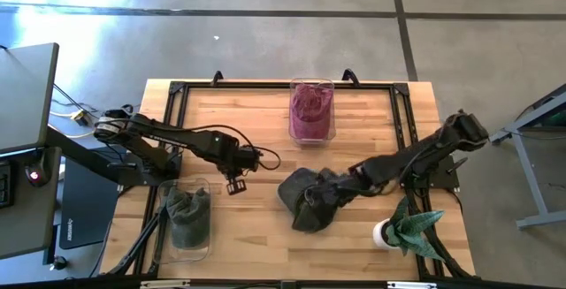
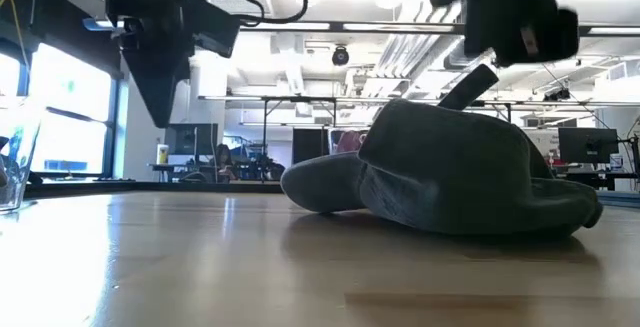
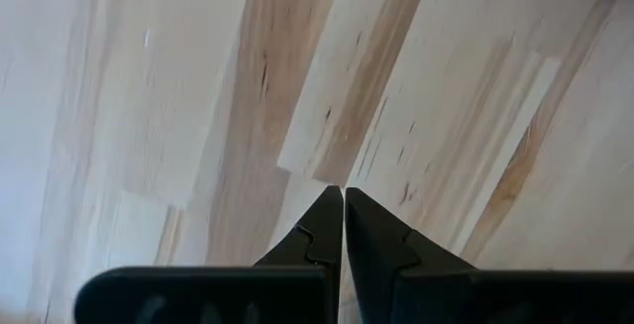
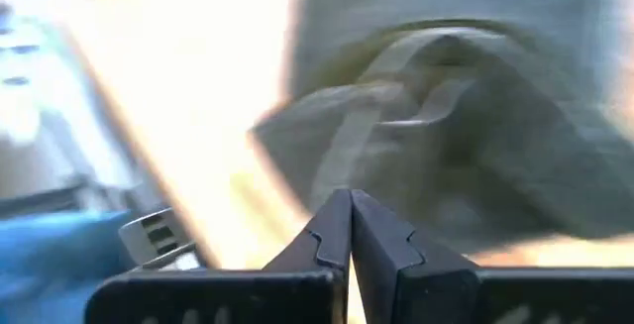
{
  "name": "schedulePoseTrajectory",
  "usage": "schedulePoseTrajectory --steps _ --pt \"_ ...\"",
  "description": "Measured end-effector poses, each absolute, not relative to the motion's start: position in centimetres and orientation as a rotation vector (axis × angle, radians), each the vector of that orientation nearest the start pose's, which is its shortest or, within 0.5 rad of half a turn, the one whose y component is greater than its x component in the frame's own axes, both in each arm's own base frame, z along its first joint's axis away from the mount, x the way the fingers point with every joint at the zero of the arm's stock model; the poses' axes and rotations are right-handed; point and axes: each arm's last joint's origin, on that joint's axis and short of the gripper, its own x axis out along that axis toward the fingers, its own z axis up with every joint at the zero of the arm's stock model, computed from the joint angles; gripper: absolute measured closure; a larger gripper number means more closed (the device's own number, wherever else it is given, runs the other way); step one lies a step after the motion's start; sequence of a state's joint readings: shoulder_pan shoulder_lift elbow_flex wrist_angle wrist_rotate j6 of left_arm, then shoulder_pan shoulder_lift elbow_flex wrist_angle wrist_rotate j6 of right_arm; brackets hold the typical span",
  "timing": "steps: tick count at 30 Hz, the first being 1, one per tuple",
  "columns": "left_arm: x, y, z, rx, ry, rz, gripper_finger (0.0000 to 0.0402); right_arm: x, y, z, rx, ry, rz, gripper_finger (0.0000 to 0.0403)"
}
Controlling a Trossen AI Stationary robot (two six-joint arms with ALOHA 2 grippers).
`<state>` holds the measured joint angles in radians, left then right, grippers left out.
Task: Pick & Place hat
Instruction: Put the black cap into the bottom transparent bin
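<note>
Two arms hang over the bench (image 1: 265, 236), and the dark grey hat (image 1: 309, 199) lying loose on the wood is the landmark; the right gripper (image 1: 349, 183) is above its crown, fingers (image 4: 349, 227) pressed together on nothing, the cloth directly ahead of the tips in the right wrist view; so the hat lies beneath that arm, brim stretching away from it; the left gripper (image 1: 234, 186) hangs well apart to one side of the hat, likewise pinched shut and empty; farther off, a maroon hat (image 1: 310, 108) fills one clear bin.
</note>
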<state>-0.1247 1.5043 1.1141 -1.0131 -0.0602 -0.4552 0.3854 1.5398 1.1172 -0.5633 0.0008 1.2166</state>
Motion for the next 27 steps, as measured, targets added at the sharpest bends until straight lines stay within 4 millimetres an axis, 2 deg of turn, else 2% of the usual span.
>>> schedulePoseTrajectory --steps 2,3,6,8,11,13,15,17,20,24,27 --pt "26.7 -3.2 23.4 -0.237 1.374 0.253 0.039 29.4 13.0 24.2 0.928 0.978 -0.24 0.0401" --pt "26.7 -3.2 23.4 -0.232 1.376 0.249 0.039 29.6 13.5 23.9 0.954 0.952 -0.275 0.0401" --pt "26.9 -3.2 23.4 -0.235 1.36 0.226 0.039 30.4 14.5 21.3 0.997 0.901 -0.436 0.0401" --pt "27.1 -3.3 23.5 -0.25 1.334 0.207 0.039 32.1 15.0 19.4 1.026 0.871 -0.417 0.0402" --pt "27.6 -3.4 23.6 -0.271 1.294 0.181 0.039 34.6 14.9 16.4 1.071 0.856 -0.364 0.0402" --pt "27.6 -3.5 23.6 -0.279 1.291 0.17 0.039 35.5 14.3 14.2 1.071 0.903 -0.381 0.0402" --pt "27.5 -3.5 23.5 -0.288 1.31 0.158 0.039 35.9 13.5 13.4 1.075 0.914 -0.379 0.0401" --pt "27.2 -3.5 23.5 -0.29 1.341 0.159 0.039 36.4 13.0 14.6 1.082 0.867 -0.33 0.0402" --pt "26.8 -3.7 23.4 -0.293 1.378 0.172 0.039 35.9 12.6 17.5 1.034 0.812 -0.261 0.0402" --pt "26.6 -4.4 23.4 -0.291 1.387 0.185 0.039 34.2 12.2 21.4 0.939 0.779 -0.191 0.0401" --pt "26.5 -5.3 23.6 -0.294 1.37 0.17 0.039 32.8 12.6 23.6 0.768 0.777 -0.07 0.0401"
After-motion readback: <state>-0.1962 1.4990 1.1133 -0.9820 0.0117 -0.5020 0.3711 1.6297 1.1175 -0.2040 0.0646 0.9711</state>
